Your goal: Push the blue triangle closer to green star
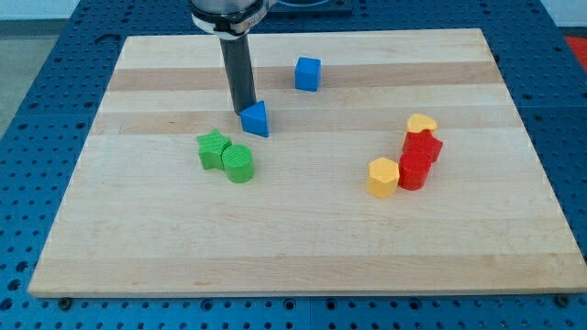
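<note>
The blue triangle (pixel 256 118) is being found just above the middle of the table (pixel 303 247), with the green star (pixel 213 149) lying at about seven o'clock from it, near but not touching. A green cylinder (pixel 238 164) is sitting just beside the star, at the star's four o'clock, and the two appear to be touching. My tip (pixel 244 108) is being held against the triangle's upper left edge, at roughly eleven o'clock of the block; contact seems likely, though the exact touch cannot be made out. No jaws are being carried by this arm, so nothing can be said of them being wide, narrow or holding; only the bare rod is being used.

The step in hand is judged to be the final short push. For it to be done well, the tip should be brought round to about one o'clock of the triangle, so that the push line is being aimed through the block's middle toward seven o'clock. From eleven o'clock the block would probably be driven toward five o'clock, passing the star and nearing the cylinder. A slow, short stroke is being advised, since a triangular block is liable to rotate off the rod when pushed off-centre. The blue cube (pixel 308 73) at the triangle's two o'clock, and the red and yellow blocks (pixel 409 161) far off at four o'clock, are being left well clear.
</note>
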Motion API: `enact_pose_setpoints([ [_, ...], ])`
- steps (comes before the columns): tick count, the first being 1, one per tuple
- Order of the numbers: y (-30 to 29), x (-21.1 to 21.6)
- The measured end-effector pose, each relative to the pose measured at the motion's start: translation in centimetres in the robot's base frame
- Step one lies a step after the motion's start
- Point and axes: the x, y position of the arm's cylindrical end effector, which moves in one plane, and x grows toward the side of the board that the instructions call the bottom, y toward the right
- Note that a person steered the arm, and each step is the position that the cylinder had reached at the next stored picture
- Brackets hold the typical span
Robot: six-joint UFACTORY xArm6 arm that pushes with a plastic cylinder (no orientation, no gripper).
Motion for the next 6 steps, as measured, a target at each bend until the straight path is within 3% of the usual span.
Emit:
enact_pose_setpoints([
  [1,4.6,-4.6],
  [2,5.5,-4.6],
  [3,7.5,-3.4],
  [6,1.6,1.6],
])
